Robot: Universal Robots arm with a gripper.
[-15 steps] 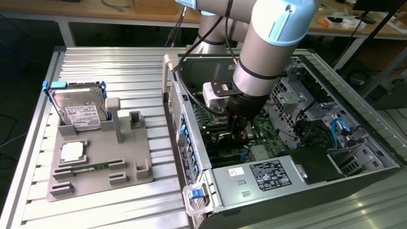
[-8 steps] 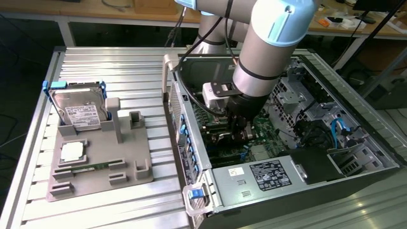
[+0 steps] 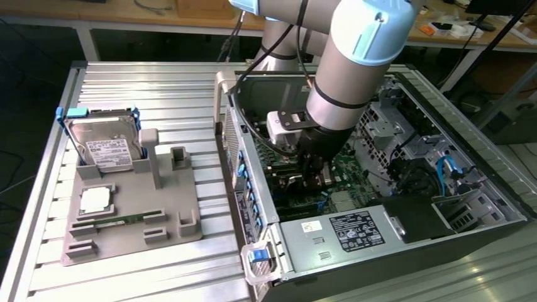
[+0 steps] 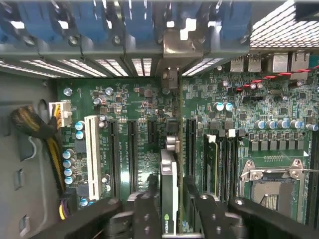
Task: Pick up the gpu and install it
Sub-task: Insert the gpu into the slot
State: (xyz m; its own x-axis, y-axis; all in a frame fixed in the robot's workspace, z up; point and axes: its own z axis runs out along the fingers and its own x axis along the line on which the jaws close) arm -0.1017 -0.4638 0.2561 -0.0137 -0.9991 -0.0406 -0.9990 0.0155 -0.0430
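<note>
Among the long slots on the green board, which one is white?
The slot nearest the white plug; the other slots are black.

A robotics lab or workshop: a ribbed metal bench [image 3: 151, 88] carries an open computer case [image 3: 293, 251] and a grey parts holder [image 3: 117, 242], with cluttered wooden desks [image 3: 109, 12] behind.

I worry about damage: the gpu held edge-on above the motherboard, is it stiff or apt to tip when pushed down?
Probably stiff: the gpu stands as a straight thin edge in the hand. Being so thin and upright, it may tilt sideways if pushed unevenly. Likely light for its length.
</note>
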